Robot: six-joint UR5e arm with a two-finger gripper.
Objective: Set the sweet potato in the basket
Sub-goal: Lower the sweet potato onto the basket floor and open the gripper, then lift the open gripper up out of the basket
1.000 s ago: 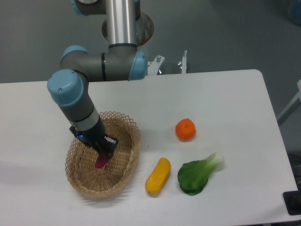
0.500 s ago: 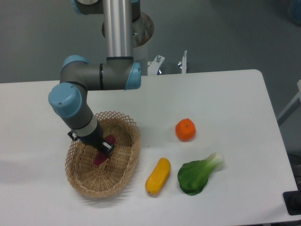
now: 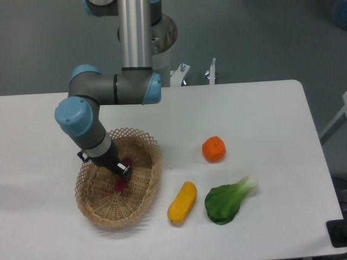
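Observation:
The sweet potato is a small magenta-pink piece inside the basket, a tan woven oval at the table's front left. Its two ends show above and below my gripper, which is down inside the basket right over the sweet potato's middle. The dark fingers hide that middle, so I cannot tell whether they still clamp it or have parted. The sweet potato sits low against the basket's floor.
A yellow-orange elongated vegetable lies just right of the basket. A green leafy vegetable lies further right. A round orange fruit sits behind them. The arm's elbow hangs above the basket's back.
My gripper has shifted down inside the basket. The sweet potato now shows on both sides of the fingers, and its lower end looks smaller.

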